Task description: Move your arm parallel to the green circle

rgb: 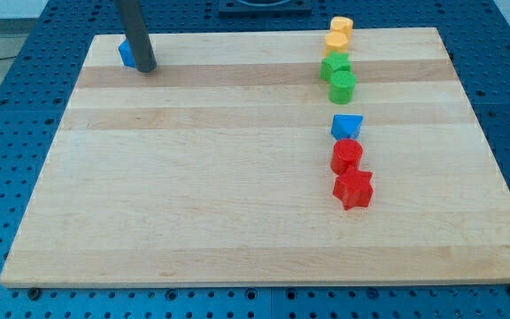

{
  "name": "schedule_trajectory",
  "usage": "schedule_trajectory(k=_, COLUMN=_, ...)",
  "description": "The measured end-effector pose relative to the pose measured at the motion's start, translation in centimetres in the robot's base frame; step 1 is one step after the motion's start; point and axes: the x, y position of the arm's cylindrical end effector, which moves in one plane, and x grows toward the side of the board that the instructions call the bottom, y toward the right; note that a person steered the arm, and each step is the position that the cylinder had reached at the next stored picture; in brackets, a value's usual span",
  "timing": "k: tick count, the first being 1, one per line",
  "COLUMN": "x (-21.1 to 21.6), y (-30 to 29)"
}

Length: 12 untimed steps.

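While my tip (146, 68) rests at the board's far corner, toward eleven o'clock in the camera view, the green circle (343, 86) sits well apart from it, toward one o'clock. I carry no jaws to open or close: I end in a bare dark rod, holding nothing, its lower end planted on the wooden board (193, 195) and touching or just beside a small blue block (127, 53) that is half hidden behind it, so I cannot tell its shape.

In this single view the other blocks run in a column down the right side. Two yellow blocks (339, 34) lie at the top edge, then a green block (333, 66) touching the green circle just below it. Further toward the view's bottom come a blue block (346, 126), a red circle (346, 156) and a red star (353, 188).

To do this step well, I judge that I should slide a little toward six o'clock until my tip is level with the green circle's row. My tip sits only slightly higher, so a small shift should do. I should pull away from the blue block cleanly without dragging it, and stay clear of the column, since nothing there needs pushing.
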Motion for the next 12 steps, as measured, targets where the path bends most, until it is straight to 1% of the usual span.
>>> schedule_trajectory(k=2, x=-2.4, y=-1.2)
schedule_trajectory(k=4, x=-2.0, y=-1.1)
schedule_trajectory(k=6, x=3.3, y=4.0)
schedule_trajectory(k=8, x=8.9, y=12.9)
schedule_trajectory(k=9, x=10.8, y=18.2)
schedule_trajectory(k=10, x=11.8, y=25.1)
schedule_trajectory(k=11, x=11.7, y=32.1)
schedule_trajectory(k=12, x=10.1, y=37.9)
